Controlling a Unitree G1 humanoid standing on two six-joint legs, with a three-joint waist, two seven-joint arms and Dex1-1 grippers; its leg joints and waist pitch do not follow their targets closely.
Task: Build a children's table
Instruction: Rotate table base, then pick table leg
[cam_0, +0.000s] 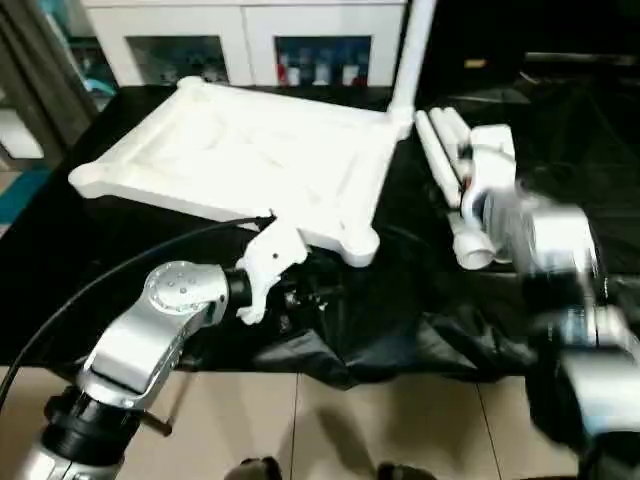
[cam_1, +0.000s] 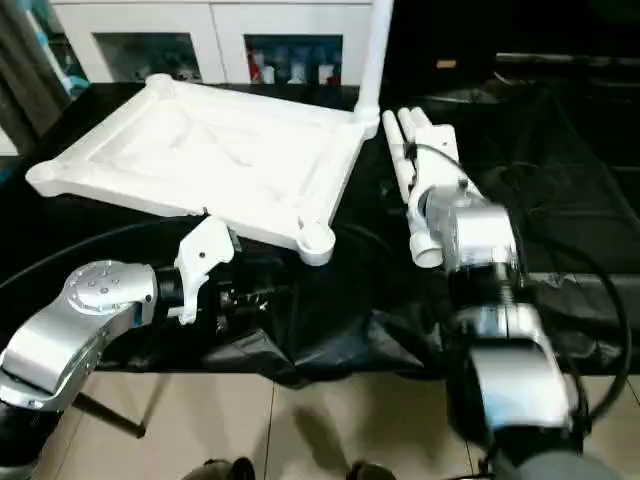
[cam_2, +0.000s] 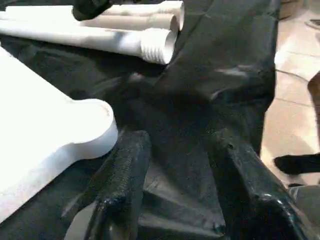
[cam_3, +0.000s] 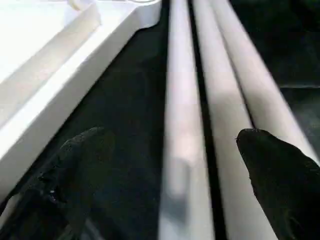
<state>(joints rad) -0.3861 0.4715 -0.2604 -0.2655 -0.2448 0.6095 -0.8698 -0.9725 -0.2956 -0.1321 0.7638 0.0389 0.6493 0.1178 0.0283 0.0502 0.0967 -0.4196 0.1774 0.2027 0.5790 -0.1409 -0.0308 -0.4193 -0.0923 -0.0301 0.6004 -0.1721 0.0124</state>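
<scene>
Legs, three long white plastic tubes (cam_1: 412, 190), lay side by side on black cloth (cam_1: 340, 320) just beside the upturned white ribbed plastic tabletop (cam_1: 210, 150); a fourth leg (cam_1: 372, 50) stood upright in the far corner socket. Tubes judged light, stiff, smooth and apt to roll; best gripped across mid-shaft. Right gripper (cam_3: 170, 165) hovered over them, jaws wide, straddling the nearest tube without touching. Left gripper (cam_2: 175, 195) sat gaping and empty near the tabletop's near corner socket (cam_1: 316, 238).
</scene>
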